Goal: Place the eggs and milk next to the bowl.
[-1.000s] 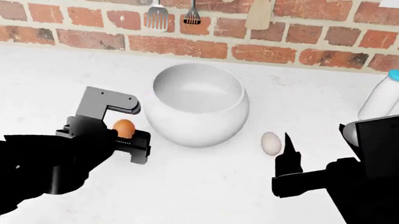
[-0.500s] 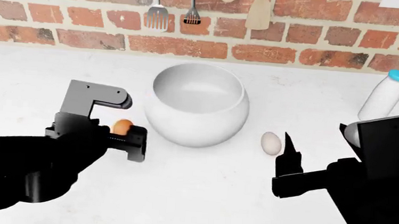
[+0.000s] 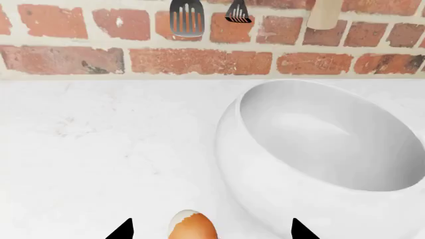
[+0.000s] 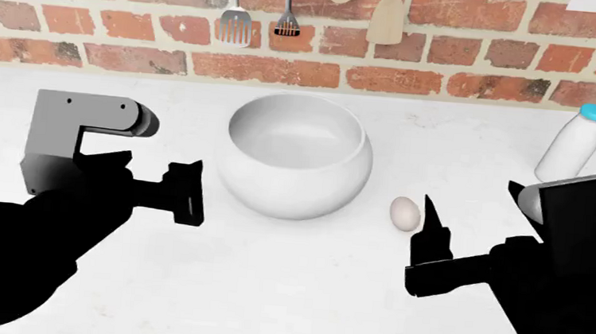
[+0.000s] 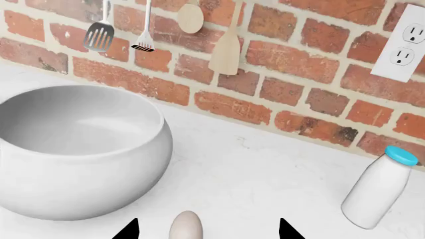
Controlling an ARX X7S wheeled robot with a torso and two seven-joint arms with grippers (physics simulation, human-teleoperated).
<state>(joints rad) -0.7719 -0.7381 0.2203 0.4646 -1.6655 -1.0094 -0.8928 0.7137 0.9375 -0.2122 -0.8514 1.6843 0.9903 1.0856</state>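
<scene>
White counter [image 4: 299, 295] under brick wall [image 4: 107, 20]. Left gripper [image 3: 209, 231] level, jaws spread, empty; orange-brown egg [image 3: 191, 226] lies between the tips, just left of bowl [image 4: 295, 155]. Pale egg [image 4: 405, 213] right of bowl, between right gripper's [image 5: 207, 231] spread, empty tips. Milk bottle [image 4: 574, 143] far right, upright.

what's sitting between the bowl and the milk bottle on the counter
Only the pale egg, just beside the bowl; from there to the milk bottle the counter is bare, as the head view shows.
</scene>
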